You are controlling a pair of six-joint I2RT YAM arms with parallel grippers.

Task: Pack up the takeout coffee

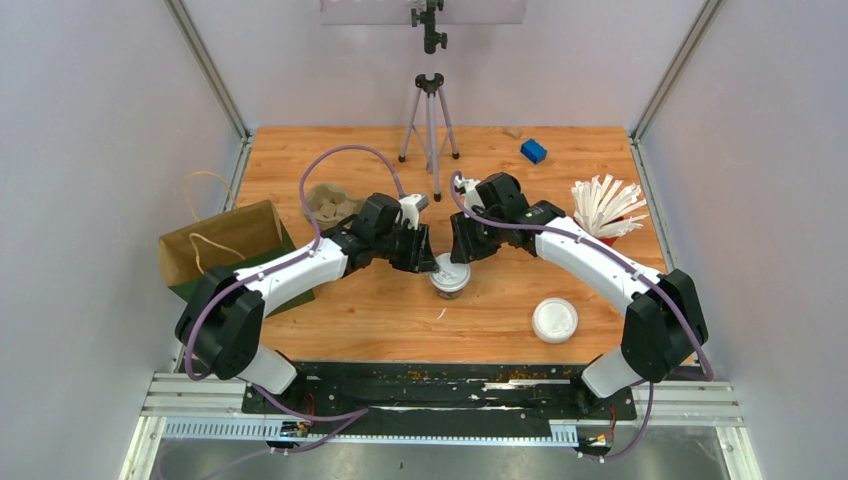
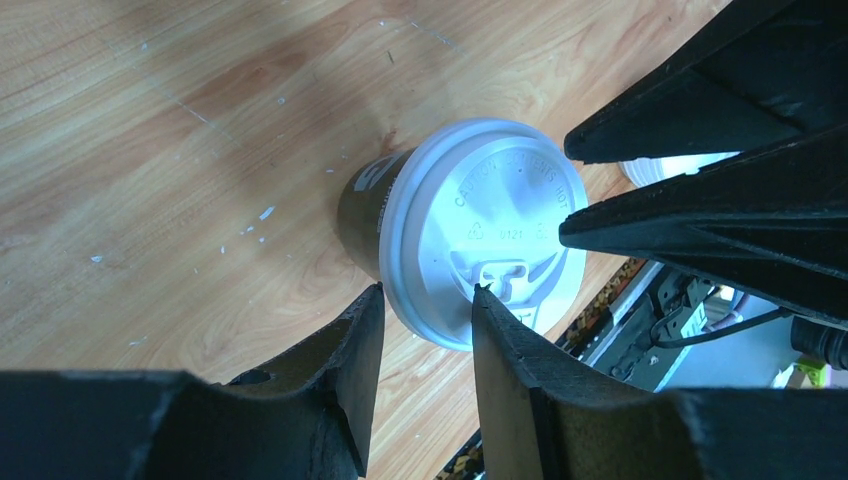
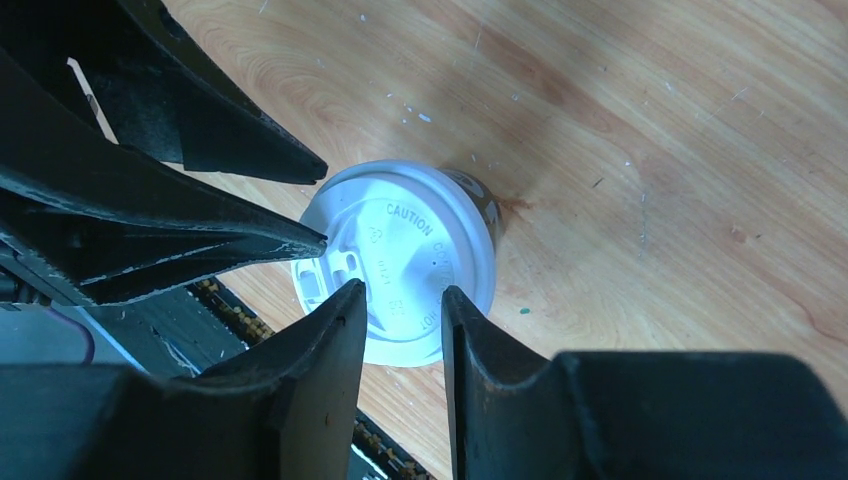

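In the top view, my two arms reach in from the lower corners and meet at the centre of the wooden surface. The one takeout coffee cup in sight stands upright there with its white lid on. My left end effector is at its left edge and my right end effector at its upper right edge. A loose flat lid lies toward the lower right. A brown paper bag sits at the left, with a cardboard cup carrier just above and to its right. A tripod stands at top centre, a blue block to its right, and a holder of white sticks at the right.

In the left wrist view, my left end effector is partly open at the bottom of the frame. The near rim of the white lid shows in the gap between its fingers. Nothing is clamped between them, and I cannot tell whether the tips touch the lid. The cup's dark wall shows at centre left.

In the right wrist view, my right end effector is also partly open at the bottom centre. Its fingers straddle a stretch of the lid's rim and grip nothing. The left one's fingers come in from the upper left over the lid's far side.
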